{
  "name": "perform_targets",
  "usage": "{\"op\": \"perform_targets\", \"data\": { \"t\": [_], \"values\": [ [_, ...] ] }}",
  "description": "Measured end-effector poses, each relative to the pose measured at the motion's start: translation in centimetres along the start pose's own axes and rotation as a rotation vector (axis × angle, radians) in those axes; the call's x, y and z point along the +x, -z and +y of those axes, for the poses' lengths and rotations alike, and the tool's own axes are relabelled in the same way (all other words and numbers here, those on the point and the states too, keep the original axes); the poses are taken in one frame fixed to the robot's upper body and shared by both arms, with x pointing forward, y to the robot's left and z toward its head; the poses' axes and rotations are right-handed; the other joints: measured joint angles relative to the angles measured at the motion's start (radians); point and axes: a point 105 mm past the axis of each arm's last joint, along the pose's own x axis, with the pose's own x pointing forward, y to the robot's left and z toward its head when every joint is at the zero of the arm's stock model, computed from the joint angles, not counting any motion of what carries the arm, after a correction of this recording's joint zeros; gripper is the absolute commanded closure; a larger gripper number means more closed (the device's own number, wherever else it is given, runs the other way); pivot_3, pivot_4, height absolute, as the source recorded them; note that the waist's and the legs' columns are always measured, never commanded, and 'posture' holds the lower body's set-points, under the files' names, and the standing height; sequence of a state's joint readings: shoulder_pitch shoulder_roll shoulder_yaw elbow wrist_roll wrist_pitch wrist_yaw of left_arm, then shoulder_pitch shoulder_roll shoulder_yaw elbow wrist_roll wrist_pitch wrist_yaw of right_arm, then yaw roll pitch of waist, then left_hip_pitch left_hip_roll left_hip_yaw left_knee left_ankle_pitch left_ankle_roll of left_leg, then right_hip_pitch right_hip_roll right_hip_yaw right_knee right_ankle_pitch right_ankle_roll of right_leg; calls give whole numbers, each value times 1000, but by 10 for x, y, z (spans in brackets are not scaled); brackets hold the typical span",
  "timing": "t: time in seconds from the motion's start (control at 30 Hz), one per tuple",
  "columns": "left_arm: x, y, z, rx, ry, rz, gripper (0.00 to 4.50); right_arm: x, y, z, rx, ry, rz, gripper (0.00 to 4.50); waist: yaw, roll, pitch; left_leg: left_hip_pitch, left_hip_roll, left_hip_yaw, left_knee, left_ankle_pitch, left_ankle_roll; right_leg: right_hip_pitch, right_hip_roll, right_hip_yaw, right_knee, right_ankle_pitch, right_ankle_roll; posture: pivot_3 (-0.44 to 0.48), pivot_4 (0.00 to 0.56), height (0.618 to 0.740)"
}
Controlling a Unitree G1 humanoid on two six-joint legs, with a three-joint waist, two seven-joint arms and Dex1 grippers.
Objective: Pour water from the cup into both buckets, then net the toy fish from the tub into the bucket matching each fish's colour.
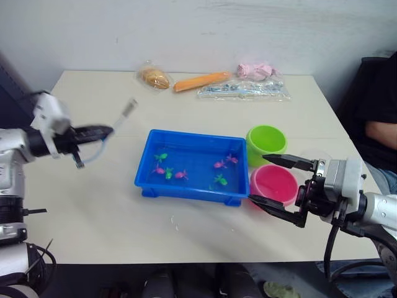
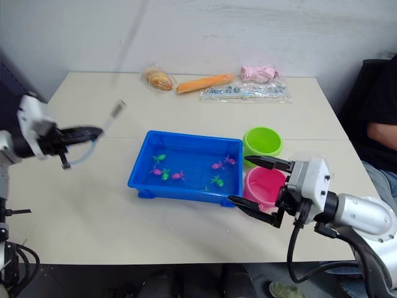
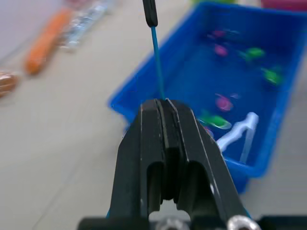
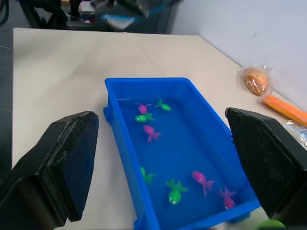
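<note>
The blue tub (image 1: 192, 166) sits mid-tabletop (image 1: 93, 205) with water and the toy fish (image 1: 169, 171) in it, pink and green ones scattered across its floor. The left gripper (image 1: 102, 131) hovers just off the tub's left end, above the tabletop, its fingers (image 3: 168, 143) pressed together on the thin handle of the net (image 1: 118, 124). In the left wrist view that handle runs straight on from the fingertips past the tub's back-left corner, so the net's long axis lies roughly along the fingers and its grip end points up and toward the back. The hoop itself is blurred in the head views and I cannot place it exactly; it seems to be raised above the tabletop, short of the tub's near-left corner.

The lime green bucket (image 1: 265, 143) and the pink bucket (image 1: 274, 184) stand touching the tub's right end, green farther back, pink nearer the front. The right gripper (image 1: 279, 183) hangs at the pink bucket with its fingers spread wide and nothing between them.

The fish lie to the right of the net and below it, so the netting move probably calls for the left arm to swing toward the tub and dip; the nearest fish are the cluster at the tub's left end.
</note>
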State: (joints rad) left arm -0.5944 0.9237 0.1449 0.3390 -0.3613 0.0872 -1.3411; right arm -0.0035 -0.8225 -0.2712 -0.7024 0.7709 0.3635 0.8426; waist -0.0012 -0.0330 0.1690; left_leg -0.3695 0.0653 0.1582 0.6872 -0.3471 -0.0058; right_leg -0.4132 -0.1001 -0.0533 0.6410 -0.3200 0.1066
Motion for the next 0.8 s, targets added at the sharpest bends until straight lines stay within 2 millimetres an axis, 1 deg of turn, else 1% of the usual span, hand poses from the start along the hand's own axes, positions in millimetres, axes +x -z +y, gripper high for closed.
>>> {"op": "perform_targets", "data": {
  "t": [0.07, 0.13, 0.17, 0.23, 0.33, 0.43, 0.53, 0.67, 0.8],
  "values": [
    [14, -6, -15, 62, 125, 15, 4489, 3, -1, -1, 29, -10, 3, 0, 0, 0, 0, 0, 0, 0, 0, 0, 0, 0, 0, 1, 0, 0, 0, 0, 150, 740],
    [36, -18, -30, 150, 256, 6, 4489, 7, 1, 0, 81, -33, 27, 0, 5, 0, 0, -1, -1, -1, 0, 0, 0, 0, 0, 1, -1, 0, 0, 0, 150, 740],
    [42, -20, -34, 177, 291, 12, 4489, 8, 1, 1, 96, -39, 34, 0, 6, 0, 0, -1, -1, -1, 1, 0, 1, 0, 0, 1, -1, 0, 0, 0, 150, 740],
    [66, -23, -48, 292, 412, 58, 4489, 12, 6, 2, 159, -56, 92, 0, 8, 0, 0, -2, -1, -1, 3, -1, 2, 0, 0, 1, -1, 0, 0, 0, 150, 740],
    [86, -23, -56, 378, 470, 96, 4489, 18, 12, 5, 215, -83, 156, 0, 5, 0, 0, -2, 0, -2, 4, -1, 2, 0, 0, 1, -1, 0, 0, 0, 150, 740],
    [98, -27, -63, 428, 514, 96, 4489, 25, 11, 4, 232, -81, 167, 0, -2, 1, 0, -2, 0, -8, 4, -1, 2, 0, 0, 2, 0, 0, 0, 0, 150, 740],
    [110, -32, -67, 434, 529, 67, 4489, 31, 12, 4, 243, -80, 171, 0, 1, 1, 0, -2, 0, -10, 4, -1, 3, 0, 1, 1, -1, 0, 0, 0, 150, 740],
    [121, -41, -72, 440, 537, 34, 4489, 41, 21, 9, 266, -93, 187, 0, 1, 1, 0, -4, 0, -10, 6, -2, 4, 0, 0, 1, 0, 0, 0, 0, 150, 740],
    [130, -50, -75, 439, 531, 8, 4489, 47, 29, 8, 274, -59, 218, 0, 2, 1, 1, -5, 0, -11, 8, -2, 5, 0, 0, 1, 0, 0, 0, 0, 150, 740]
  ]
}}
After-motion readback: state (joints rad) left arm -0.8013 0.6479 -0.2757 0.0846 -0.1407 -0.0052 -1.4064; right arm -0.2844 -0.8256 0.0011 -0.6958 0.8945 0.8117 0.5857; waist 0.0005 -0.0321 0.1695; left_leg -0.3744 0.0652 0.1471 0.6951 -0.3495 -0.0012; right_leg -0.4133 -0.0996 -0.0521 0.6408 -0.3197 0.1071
